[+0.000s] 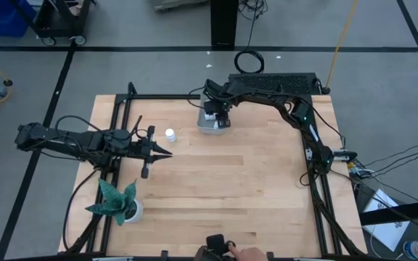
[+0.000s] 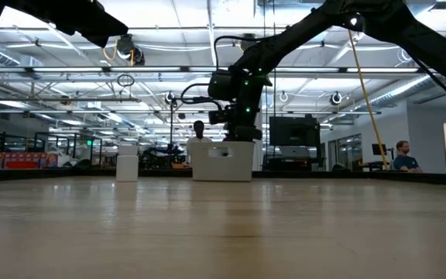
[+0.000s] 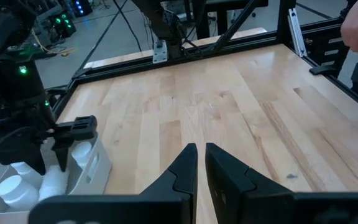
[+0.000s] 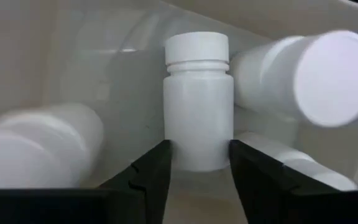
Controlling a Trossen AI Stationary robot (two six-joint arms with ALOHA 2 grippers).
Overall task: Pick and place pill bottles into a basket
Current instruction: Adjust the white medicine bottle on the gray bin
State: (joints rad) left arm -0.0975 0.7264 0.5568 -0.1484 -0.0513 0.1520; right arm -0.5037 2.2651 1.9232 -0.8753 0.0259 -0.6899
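- Fingers of the right gripper (image 4: 199,168) are reaching down into the small pale grey-blue rectangular plastic basket (image 1: 210,126) at the far side of the wooden table (image 1: 252,188), standing either side of a small white cylindrical pill bottle with a white cap (image 4: 197,102), lying on its side; the jaws are sitting just beside its walls, and whether they are pressing on it I cannot tell.
- Other white pill bottles are lying on their sides around it inside the basket, one (image 4: 303,78) tilting its cap toward the wrist camera.
- One more white pill bottle (image 1: 170,134) is standing alone on the table, well apart from the basket and near the left gripper (image 1: 167,153).
- That left gripper is hovering over the table with its fingers nearly touching, holding nothing.
- A green plant in a white pot (image 1: 122,204) is sitting at the near left corner.
- A person's hand (image 1: 251,254) is showing at the near edge.
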